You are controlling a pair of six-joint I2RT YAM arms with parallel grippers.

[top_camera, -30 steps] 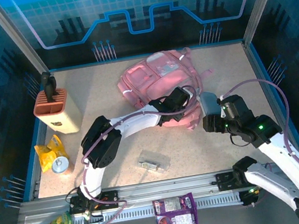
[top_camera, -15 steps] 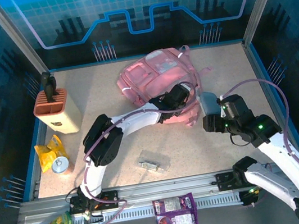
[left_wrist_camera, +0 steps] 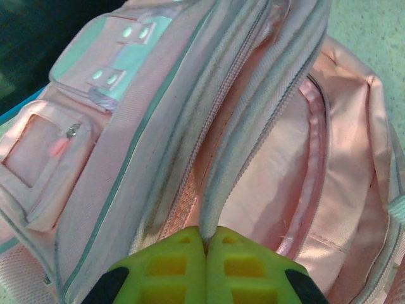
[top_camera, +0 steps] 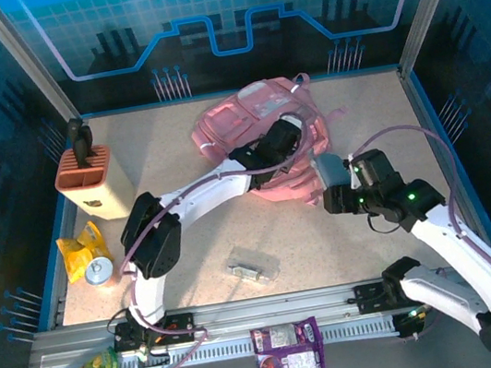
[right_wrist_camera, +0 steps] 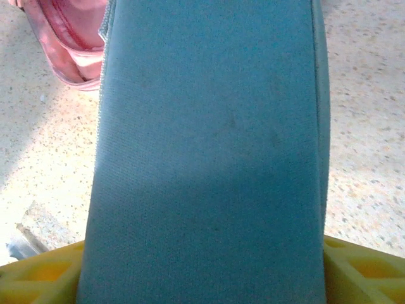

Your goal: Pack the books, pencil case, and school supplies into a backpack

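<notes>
- Near table point(top_camera: 352, 265) edge, middle: school supplies point(top_camera: 252, 269), small clear item, lying loose, well apart from both grippers.
- Further in, right half: right gripper point(top_camera: 334, 190) clamped across pencil case point(top_camera: 325, 169), jaws wide around it.
- Case long axis runs from gripper toward far edge. Tip just beside near-right flank of backpack point(top_camera: 249, 118).
- Bag mouth lies ahead-left of case tip.
- Beyond: left gripper point(left_wrist_camera: 205, 244) pinched tight on zip edge point(left_wrist_camera: 253, 107), holding mouth open.
- Right arm nearer. Likely next move: swing case left into gap.

Pencil case point(top_camera: 328, 171) nearer backpack point(top_camera: 250, 123) (maybe higher)
</notes>
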